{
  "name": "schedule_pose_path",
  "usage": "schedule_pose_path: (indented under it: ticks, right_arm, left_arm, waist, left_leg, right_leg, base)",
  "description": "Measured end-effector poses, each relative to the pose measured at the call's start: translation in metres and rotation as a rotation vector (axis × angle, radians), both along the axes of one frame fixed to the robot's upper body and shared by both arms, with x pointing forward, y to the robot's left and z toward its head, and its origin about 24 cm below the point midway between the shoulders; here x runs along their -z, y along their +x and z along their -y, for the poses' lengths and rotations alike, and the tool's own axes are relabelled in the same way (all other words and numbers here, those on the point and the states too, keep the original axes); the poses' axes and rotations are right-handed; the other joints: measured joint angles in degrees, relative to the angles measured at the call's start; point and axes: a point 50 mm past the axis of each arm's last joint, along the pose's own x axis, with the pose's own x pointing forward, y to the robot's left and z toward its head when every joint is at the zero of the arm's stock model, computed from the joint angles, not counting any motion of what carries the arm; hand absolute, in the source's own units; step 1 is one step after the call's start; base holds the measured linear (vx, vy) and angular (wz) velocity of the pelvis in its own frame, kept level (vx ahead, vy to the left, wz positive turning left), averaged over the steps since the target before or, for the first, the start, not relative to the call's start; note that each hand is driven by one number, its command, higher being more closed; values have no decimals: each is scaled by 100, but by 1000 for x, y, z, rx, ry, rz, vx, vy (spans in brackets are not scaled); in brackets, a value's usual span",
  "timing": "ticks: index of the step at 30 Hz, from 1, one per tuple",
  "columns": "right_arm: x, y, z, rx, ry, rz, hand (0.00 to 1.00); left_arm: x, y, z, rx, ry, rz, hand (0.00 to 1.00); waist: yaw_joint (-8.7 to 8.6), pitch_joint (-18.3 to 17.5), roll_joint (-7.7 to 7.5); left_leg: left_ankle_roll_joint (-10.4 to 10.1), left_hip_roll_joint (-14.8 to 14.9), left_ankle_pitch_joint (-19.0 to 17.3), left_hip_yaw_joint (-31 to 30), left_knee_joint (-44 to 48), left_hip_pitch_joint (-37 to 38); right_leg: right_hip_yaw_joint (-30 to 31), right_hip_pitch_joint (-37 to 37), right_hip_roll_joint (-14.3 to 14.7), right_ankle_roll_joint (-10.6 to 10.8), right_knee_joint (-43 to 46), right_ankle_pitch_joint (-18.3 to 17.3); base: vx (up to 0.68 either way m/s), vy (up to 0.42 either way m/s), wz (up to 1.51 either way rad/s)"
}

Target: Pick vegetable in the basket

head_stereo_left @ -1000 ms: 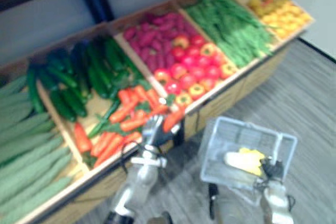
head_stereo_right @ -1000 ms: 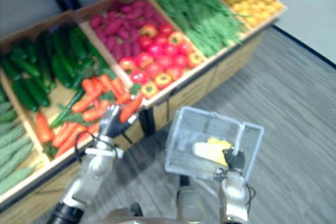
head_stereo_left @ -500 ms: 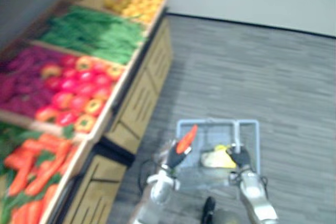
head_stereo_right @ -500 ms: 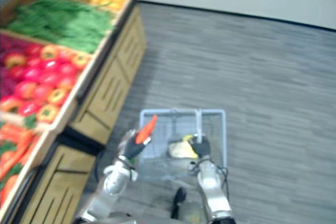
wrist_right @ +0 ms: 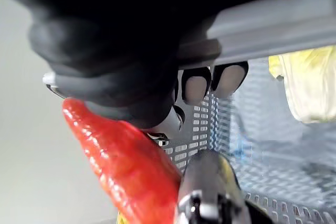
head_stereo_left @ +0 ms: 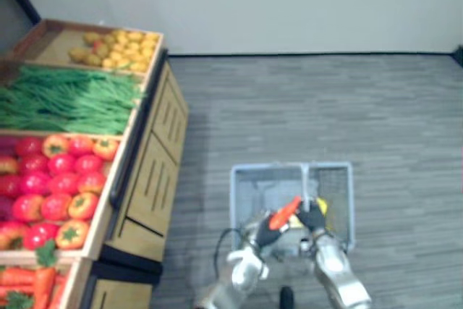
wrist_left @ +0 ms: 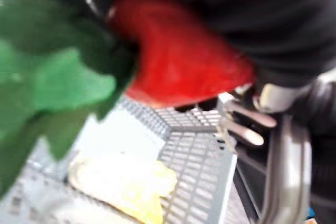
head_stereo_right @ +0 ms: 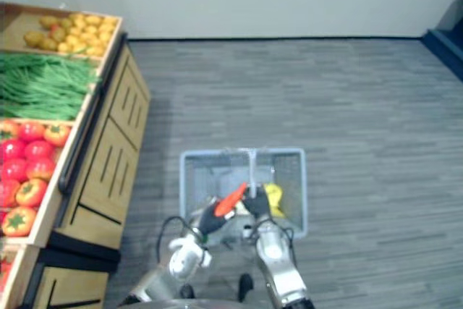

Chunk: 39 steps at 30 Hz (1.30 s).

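Four bins of produce on the wooden stand point(head_stereo_left: 155, 171) at the left edge: yellow pieces point(head_stereo_left: 116, 43) uppermost, then green beans point(head_stereo_left: 65, 99), red and orange round vegetables point(head_stereo_left: 54, 186), and carrots point(head_stereo_left: 29, 280) in the lower left corner. Bottom centre: left hand point(head_stereo_left: 262, 232), fingers curled round an orange-red carrot point(head_stereo_left: 284, 213), held tilted above the grey basket point(head_stereo_left: 246, 179). Just right of it, right hand point(head_stereo_left: 312, 216), fingers wrapped round the basket's handle point(head_stereo_left: 307, 179). Inside the basket, a pale yellow vegetable point(wrist_left: 121, 182).

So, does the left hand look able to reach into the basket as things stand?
Probably yes. The left hand, curled round the carrot, hangs over the basket, whose top is open. The right hand grips the handle close beside it, but the basket's left side looks free.
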Motion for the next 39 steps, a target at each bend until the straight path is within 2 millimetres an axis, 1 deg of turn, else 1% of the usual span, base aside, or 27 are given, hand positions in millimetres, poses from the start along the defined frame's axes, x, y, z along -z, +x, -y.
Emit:
schedule_pose_path:
  ticks: [2,5,7,10,11,14,16,17,18,19,20,21,22,23,24,25,26,27,29,30,32,33,34,35,37,38,39]
  right_arm:
    - [1,-2,-5,-14,66,-16,100]
    - [1,-4,-15,-38,156,-34,100]
    - [1,-6,-20,-56,204,-42,100]
    - [2,-7,-20,-59,264,-59,100]
    - [3,-8,-19,-56,266,-62,100]
    - [10,-17,-6,-6,265,-75,100]
    - [19,-25,16,95,248,-102,100]
    - [24,-28,30,128,219,-117,100]
    - [25,-28,29,116,207,-116,100]
    - [28,-28,33,190,229,-127,100]
    - [34,-32,45,267,214,-150,100]
    - [42,-36,59,329,188,-181,100]
    - [53,-45,82,445,161,-229,100]
    - [57,-51,93,507,149,-251,100]
    - [64,-62,114,619,121,-288,100]
    - [66,-67,124,665,106,-301,100]
    - [69,-77,143,763,78,-329,100]
    - [70,-80,149,794,71,-338,100]
    - [73,-87,167,883,48,-362,100]
    - [73,-89,171,899,43,-369,100]
    - [77,-100,185,952,20,-404,100]
    - [78,-103,188,970,18,-412,100]
    - [80,-109,193,1012,17,-426,100]
    - [81,-113,195,1031,18,-439,100]
    - [89,-129,202,1084,18,-506,100]
    - [91,-131,202,1087,19,-523,100]
    - [95,-135,201,1084,22,-557,100]
  left_arm:
    - [5,4,4,32,32,-12,0]
    - [11,8,7,63,85,-30,0]
    - [10,13,7,65,98,-25,0]
    - [8,19,5,57,112,-17,0]
    - [8,21,4,51,117,-16,0]
    - [8,30,-6,-8,147,-8,0]
    - [3,40,-27,-104,157,16,0]
    - [-5,43,-35,-117,143,49,0]
    - [-9,41,-30,-93,126,72,0]
    - [-19,37,-27,-101,75,107,0]
    - [-31,37,-33,-138,32,153,0]
    - [-41,40,-48,-201,10,192,0]
    - [-52,45,-78,-325,-13,240,0]
    - [-57,46,-94,-392,-20,264,0]
    - [-66,47,-123,-498,-13,309,0]
    - [-70,47,-137,-546,-15,326,0]
    - [-79,46,-162,-632,-32,359,0]
    - [-81,44,-170,-657,-39,365,0]
    - [-82,36,-191,-731,-49,364,0]
    - [-81,35,-193,-740,-49,362,0]
    - [-74,31,-201,-777,-36,336,0]
    - [-70,30,-206,-801,-28,317,0]
    - [-59,25,-217,-858,-9,271,0]
    - [-53,21,-223,-892,-4,240,0]
    - [-17,4,-239,-1010,-20,61,0]
    - [-7,-2,-241,-1026,-22,11,0]
    - [12,-14,-242,-1032,-26,-103,0]
  waist:
    - [-18,-45,71]
    - [-44,-49,77]
    - [-79,-50,75]
    - [-139,-50,76]
    - [-149,-50,75]
    - [-174,-49,73]
    - [-175,-49,72]
    - [-181,-46,68]
    - [-192,-45,66]
    - [-207,-45,66]
    - [-195,-46,67]
    - [-180,-46,67]
    - [-177,-49,74]
    - [-176,-54,81]
    - [-177,-65,100]
    - [-176,-69,108]
    - [-170,-73,114]
    - [-164,-73,114]
    - [-167,-81,125]
    - [-171,-81,125]
    - [-171,-84,130]
    - [-171,-86,132]
    - [-176,-116,135]
    - [-180,-135,133]
    - [-180,-207,133]
    - [-181,-209,133]
    - [-185,-215,129]
  left_leg:
    - [-2,-26,33,11,-86,45]
    - [-30,-37,132,4,-242,116]
    - [-35,-37,177,-6,-299,109]
    - [-53,-40,239,-7,-375,116]
    - [-53,-40,239,-4,-375,118]
    - [-52,-39,240,4,-384,173]
    - [-36,-42,265,2,-431,198]
    - [-23,-50,290,-2,-472,199]
    - [-21,-54,295,-5,-480,197]
    - [-20,-55,296,-10,-483,201]
    - [-20,-56,296,-20,-486,199]
    - [-20,-58,296,-24,-491,198]
    - [-16,-60,299,-43,-497,198]
    - [-11,-63,302,-76,-502,197]
    - [-5,-76,321,-136,-521,189]
    - [0,-81,332,-147,-539,188]
    - [9,-96,356,-177,-560,182]
    - [10,-101,357,-185,-560,183]
    - [23,-138,365,-230,-560,193]
    - [36,-150,373,-253,-562,192]
    - [64,-178,393,-296,-567,202]
    - [68,-180,396,-302,-569,213]
    - [70,-182,399,-302,-573,219]
    - [70,-181,403,-301,-578,223]
    - [63,-182,441,-301,-656,261]
    - [57,-183,454,-299,-698,290]
    - [44,-183,485,-290,-767,322]
  right_leg:
    - [30,38,-14,27,-117,76]
    - [15,126,-11,22,-287,170]
    - [-26,122,-5,12,-319,198]
    - [-33,146,0,58,-429,281]
    - [-30,157,2,36,-447,300]
    - [-20,196,5,36,-448,301]
    - [-21,200,6,37,-448,301]
    - [-27,185,3,37,-448,301]
    - [-31,181,0,37,-448,301]
    - [-30,182,0,38,-448,301]
    - [-35,183,0,38,-448,300]
    - [-44,183,0,40,-447,299]
    - [-59,186,-1,41,-447,298]
    - [-67,188,-2,41,-447,297]
    - [-115,194,-13,42,-447,295]
    - [-144,195,-20,42,-447,295]
    - [-221,207,-36,43,-448,294]
    - [-232,211,-41,43,-448,294]
    - [-242,224,-77,43,-448,294]
    - [-259,229,-87,43,-448,294]
    - [-307,267,-116,44,-449,294]
    - [-317,284,-119,45,-450,293]
    - [-321,290,-121,45,-450,293]
    - [-321,290,-120,45,-450,293]
    - [-323,291,-117,53,-450,288]
    - [-322,296,-115,70,-451,275]
    - [-316,292,-111,72,-451,274]
  base:
    - [4,31,-6]
    - [-9,-1,0]
    - [-25,-17,7]
    - [-33,-17,2]
    - [-45,-5,-1]
    - [-25,0,-2]
    - [-18,-2,0]
    - [0,0,0]
    - [0,0,0]
    - [0,0,0]
    - [0,0,0]
    - [-4,2,5]
    - [-3,0,5]
    - [0,-2,12]
    - [2,-2,15]
    - [2,0,25]
    - [-4,7,19]
    - [-12,13,14]
    - [-19,20,4]
    - [-26,20,10]
    - [-37,16,12]
    - [-43,10,7]
    - [-35,4,2]
    - [-44,-1,-1]
    - [-51,-11,-1]
    - [-43,-11,-2]
    - [-51,-8,-2]
